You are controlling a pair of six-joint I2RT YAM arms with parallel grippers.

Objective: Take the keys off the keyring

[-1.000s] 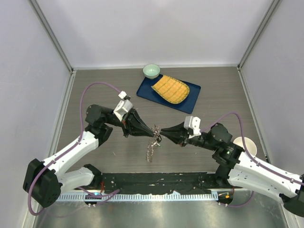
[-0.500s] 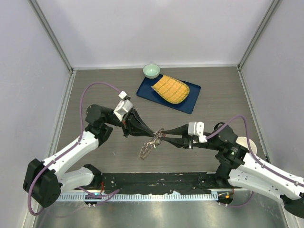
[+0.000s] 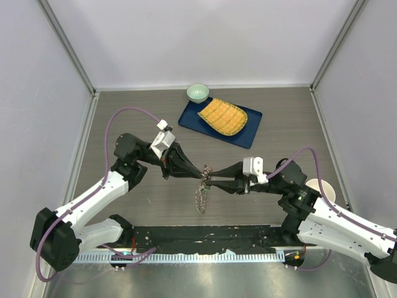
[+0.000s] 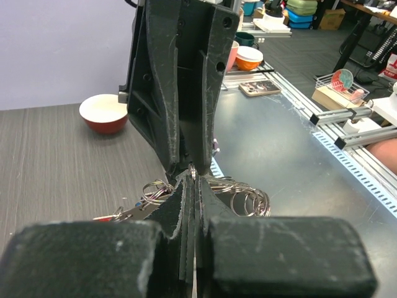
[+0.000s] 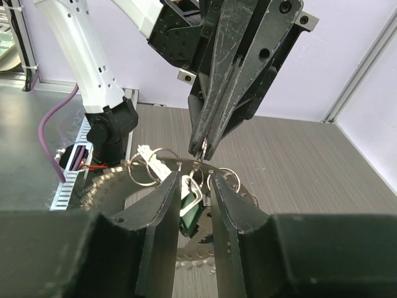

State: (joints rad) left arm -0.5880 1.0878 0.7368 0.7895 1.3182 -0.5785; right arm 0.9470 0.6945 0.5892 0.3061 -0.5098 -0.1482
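Right gripper (image 5: pixel 194 181): fingers parted, clear gap between them.
Left gripper (image 5: pixel 203 149): dead ahead, just above the jaws, tips pinched tight on the keyring (image 5: pixel 198 164).
Keys (image 5: pixel 102 186): fanned out beneath; green-headed key (image 5: pixel 188 214) sits in the gap.

Silvery grey keyring (image 3: pixel 200 194) and keys (image 5: pixel 102 183) hang below the black right gripper (image 3: pixel 209 180). A green key head (image 5: pixel 189 214) shows between its fingers, and the table (image 3: pixel 136 118) beneath is grey-brown wood-grain.

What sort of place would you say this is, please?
Probably a robotics lab cell: a left arm and right arm bolted to a wood-grain table, white panel walls on aluminium framing, and cluttered benches beyond in the left wrist view.
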